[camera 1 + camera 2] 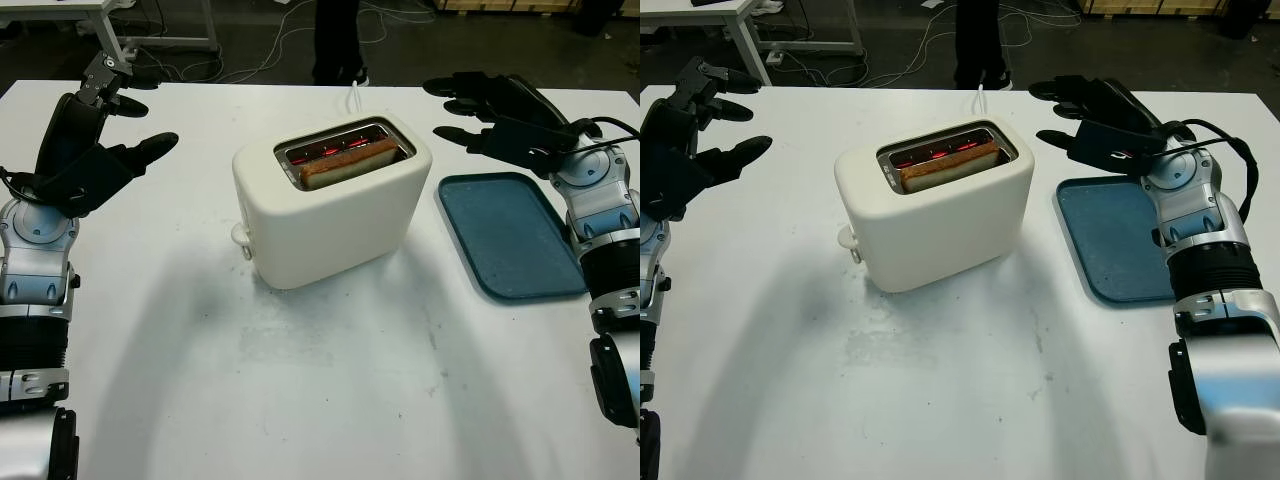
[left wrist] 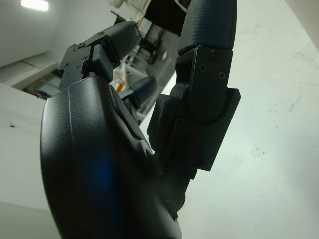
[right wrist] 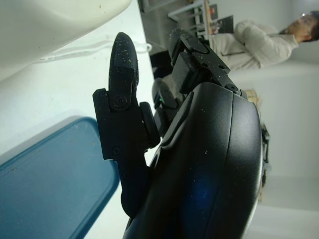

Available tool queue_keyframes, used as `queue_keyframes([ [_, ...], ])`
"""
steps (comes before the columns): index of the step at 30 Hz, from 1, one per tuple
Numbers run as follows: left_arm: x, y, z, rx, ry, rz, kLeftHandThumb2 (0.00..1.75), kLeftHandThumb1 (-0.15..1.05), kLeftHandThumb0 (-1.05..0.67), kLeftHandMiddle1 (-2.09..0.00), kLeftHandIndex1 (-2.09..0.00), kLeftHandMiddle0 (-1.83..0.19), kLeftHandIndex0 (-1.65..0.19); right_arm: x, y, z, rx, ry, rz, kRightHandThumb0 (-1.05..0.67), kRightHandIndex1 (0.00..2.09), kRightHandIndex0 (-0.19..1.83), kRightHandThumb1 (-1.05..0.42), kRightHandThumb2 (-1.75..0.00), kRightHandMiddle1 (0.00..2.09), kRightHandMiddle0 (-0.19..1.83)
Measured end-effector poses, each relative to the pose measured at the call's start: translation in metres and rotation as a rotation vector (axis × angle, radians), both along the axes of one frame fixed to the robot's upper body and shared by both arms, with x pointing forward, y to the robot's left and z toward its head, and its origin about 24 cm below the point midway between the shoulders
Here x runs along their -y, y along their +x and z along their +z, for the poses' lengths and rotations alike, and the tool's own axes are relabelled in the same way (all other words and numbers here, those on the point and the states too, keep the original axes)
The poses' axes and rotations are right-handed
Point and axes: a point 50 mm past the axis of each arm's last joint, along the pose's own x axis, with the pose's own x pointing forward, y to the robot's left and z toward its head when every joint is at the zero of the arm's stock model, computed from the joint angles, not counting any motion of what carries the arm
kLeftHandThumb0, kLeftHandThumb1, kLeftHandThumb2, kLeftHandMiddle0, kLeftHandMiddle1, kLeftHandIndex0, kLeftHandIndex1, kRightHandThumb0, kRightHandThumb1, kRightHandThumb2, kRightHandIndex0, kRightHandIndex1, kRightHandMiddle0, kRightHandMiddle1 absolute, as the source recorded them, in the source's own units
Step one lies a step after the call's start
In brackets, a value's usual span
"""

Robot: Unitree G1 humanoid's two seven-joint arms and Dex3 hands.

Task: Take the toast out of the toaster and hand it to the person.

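A cream toaster (image 1: 335, 215) stands in the middle of the white table. One browned slice of toast (image 1: 347, 163) sticks up from its front slot, and the heating wires glow red in the slot behind. My left hand (image 1: 105, 150) hovers open above the table, well to the left of the toaster. My right hand (image 1: 485, 110) is open too, raised to the toaster's right over the far end of the tray. Neither hand touches the toaster. A person (image 3: 259, 42) in a light top shows in the right wrist view.
A blue tray (image 1: 510, 235) lies on the table to the right of the toaster, under my right forearm. A person's dark legs (image 1: 338, 40) stand beyond the table's far edge. The toaster's white cord (image 1: 355, 95) runs off the back. Cables lie on the floor behind.
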Motion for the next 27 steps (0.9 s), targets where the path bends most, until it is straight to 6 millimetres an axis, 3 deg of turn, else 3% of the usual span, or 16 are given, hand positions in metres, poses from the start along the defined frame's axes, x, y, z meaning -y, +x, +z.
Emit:
queue_keyframes([
  [27, 0.0018, 0.0005, -0.0018, 0.0, -0.027, -0.01, 0.25, 0.92, -0.97, -1.3, -1.18, 0.0, 0.0, 0.0016, -0.0003, 0.0006, 0.007, 0.021, 0.003, -0.58, 0.0, 0.45, -0.92, -0.36, 0.0, 0.42],
])
